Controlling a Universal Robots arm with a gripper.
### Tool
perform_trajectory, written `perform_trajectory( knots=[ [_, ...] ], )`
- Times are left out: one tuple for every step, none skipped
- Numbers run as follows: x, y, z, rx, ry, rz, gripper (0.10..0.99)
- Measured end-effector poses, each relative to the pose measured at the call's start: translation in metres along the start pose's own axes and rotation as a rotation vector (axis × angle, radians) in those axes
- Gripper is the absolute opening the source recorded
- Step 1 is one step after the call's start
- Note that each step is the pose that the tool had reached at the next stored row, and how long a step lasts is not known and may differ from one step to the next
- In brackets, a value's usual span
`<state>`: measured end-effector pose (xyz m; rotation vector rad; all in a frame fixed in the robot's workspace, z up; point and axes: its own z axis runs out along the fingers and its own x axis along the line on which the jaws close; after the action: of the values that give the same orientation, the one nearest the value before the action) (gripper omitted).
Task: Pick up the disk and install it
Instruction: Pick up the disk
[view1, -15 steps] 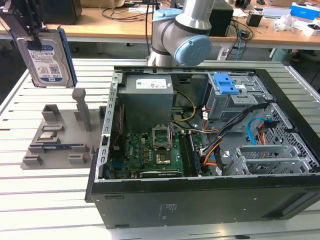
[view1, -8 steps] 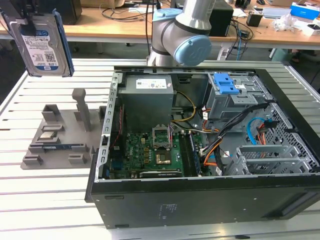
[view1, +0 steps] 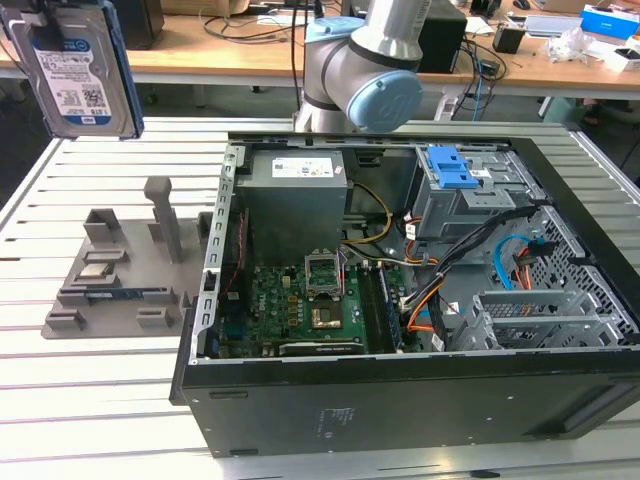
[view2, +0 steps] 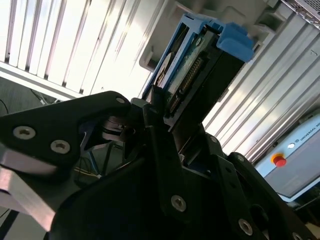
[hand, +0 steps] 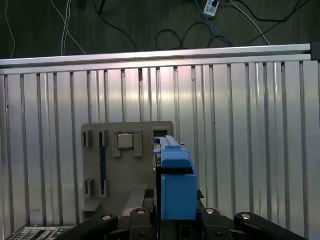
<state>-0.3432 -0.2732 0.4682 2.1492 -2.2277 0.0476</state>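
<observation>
Silver-grey with blue rails, the disk (view1: 72, 70) hangs at the top corner on the exterior view's left. It is upright, its label faces the camera, and it is lifted clear of the slatted table (view1: 100, 420). My gripper (view2: 172, 117) is clamped narrow on it. In the second wrist view my black fingers (view2: 157, 140) pinch the disk's end beside its connector row. Beneath it lies the grey holder tray (view1: 110, 300), with a small square chip (view1: 97, 270) seated in it. Farther right sits the open computer case (view1: 400, 410), with its green motherboard (view1: 300, 310) exposed. The blue-topped drive cage (view1: 450, 190) is in the case's far right part, well apart from the disk.
</observation>
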Motion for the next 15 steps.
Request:
perform_trajectory(
  knots=[
    [-0.0003,0.0001,-0.0028,0.000,0.0012,0.000,0.365],
    [-0.0005,0.0001,-0.0053,0.000,0.0021,0.000,0.365],
    [-0.0009,0.0002,-0.0101,0.000,0.0035,0.000,0.365],
    [-0.0011,0.0002,-0.0127,0.000,0.0041,0.000,0.365],
    [-0.0013,0.0003,-0.0161,0.000,0.0049,0.000,0.365],
    [-0.0015,0.0003,-0.0208,0.000,0.0058,0.000,0.365],
    [-0.0017,0.0004,-0.0263,0.000,0.0066,0.000,0.365],
    [-0.0017,0.0004,-0.0282,0.000,0.0067,0.000,0.365],
    [-0.0016,0.0004,-0.0318,0.000,0.0068,0.000,0.365],
    [-0.0015,0.0004,-0.0353,0.000,0.0069,0.000,0.365],
    [-0.0014,0.0005,-0.0378,0.000,0.0069,0.000,0.365],
    [-0.0013,0.0005,-0.0381,0.000,0.0031,0.000,0.365],
    [-0.0008,0.0006,-0.0381,-0.001,-0.0247,0.000,0.365],
    [-0.0001,0.0006,-0.0381,-0.001,-0.0406,0.000,0.365],
    [0.0011,0.0006,-0.0380,-0.002,-0.0600,-0.001,0.365]
  ],
)
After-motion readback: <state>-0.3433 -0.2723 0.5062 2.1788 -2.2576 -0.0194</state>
